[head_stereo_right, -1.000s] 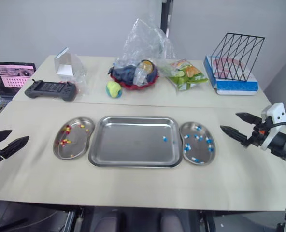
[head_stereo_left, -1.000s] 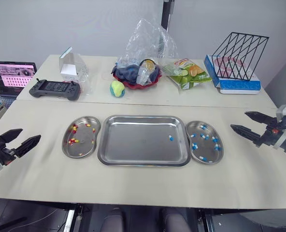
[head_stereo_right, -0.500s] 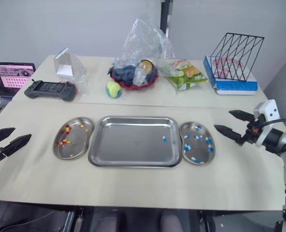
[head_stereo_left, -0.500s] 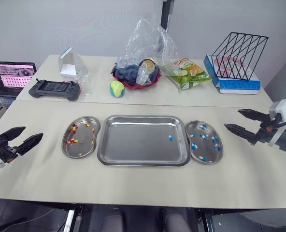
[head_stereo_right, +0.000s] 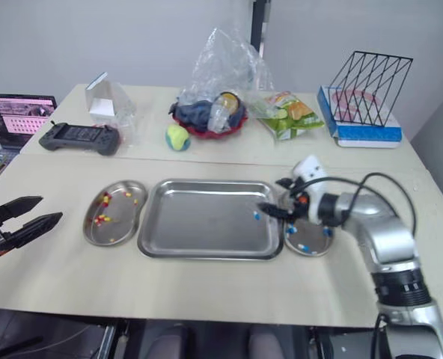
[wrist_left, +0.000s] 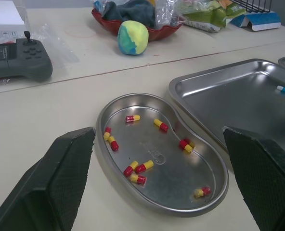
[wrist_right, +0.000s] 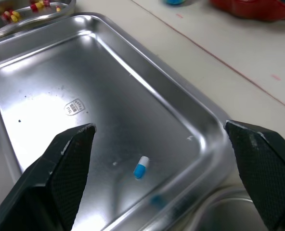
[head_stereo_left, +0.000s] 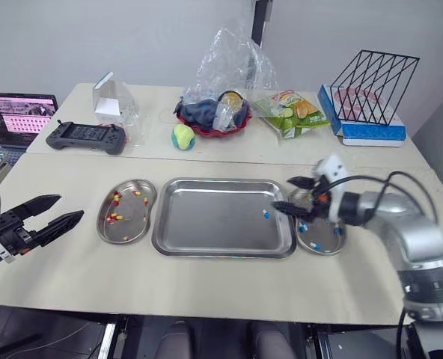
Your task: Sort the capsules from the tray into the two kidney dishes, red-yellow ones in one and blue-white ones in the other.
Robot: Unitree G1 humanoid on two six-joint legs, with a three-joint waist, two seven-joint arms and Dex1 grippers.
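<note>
A steel tray (head_stereo_left: 206, 224) lies between two kidney dishes. One blue-white capsule (head_stereo_left: 265, 214) rests near the tray's right end, also clear in the right wrist view (wrist_right: 141, 167). The left dish (head_stereo_left: 102, 224) holds several red-yellow capsules (wrist_left: 137, 168). The right dish (head_stereo_left: 326, 251) holds several blue-white capsules. My right gripper (head_stereo_left: 283, 193) is open, hovering over the tray's right rim just beside the lone capsule, holding nothing. My left gripper (head_stereo_left: 68, 206) is open and empty, a short way left of the left dish.
At the back of the table sit a laptop (head_stereo_left: 19, 116), a game controller (head_stereo_left: 85, 137), a white box (head_stereo_left: 109, 101), a tennis ball (head_stereo_left: 182, 137), a red bowl under a plastic bag (head_stereo_left: 210, 116), a snack bag (head_stereo_left: 292, 112) and a wire rack (head_stereo_left: 371, 82).
My right gripper has swung in from the table's far right to the tray's right end, near the lone capsule. My left gripper has edged slightly toward the left dish.
</note>
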